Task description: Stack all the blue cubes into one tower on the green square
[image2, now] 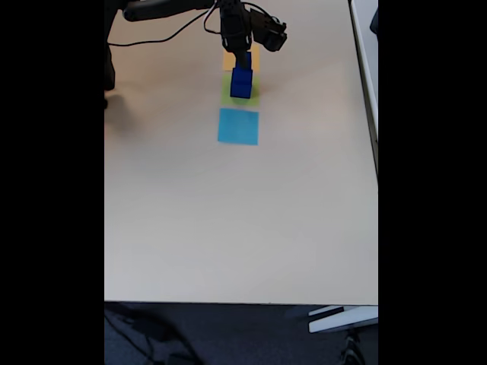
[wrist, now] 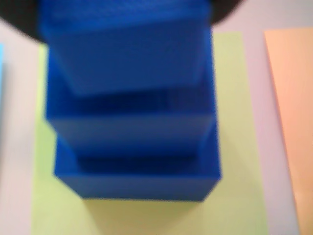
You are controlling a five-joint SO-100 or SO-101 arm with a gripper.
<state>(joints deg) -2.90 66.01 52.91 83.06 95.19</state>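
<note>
Where the tool point(image2: 243, 53) hangs, the tower point(image2: 241, 80) directly beneath

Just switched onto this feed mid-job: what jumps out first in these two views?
The tower of blue cubes dominates the wrist view, three stepped tiers showing, standing on the green square. The orange square lies at the right edge. In the fixed view, the arm's gripper sits at the tower's top near the table's far edge, with the light-blue square lying bare just in front of the green one.
</note>
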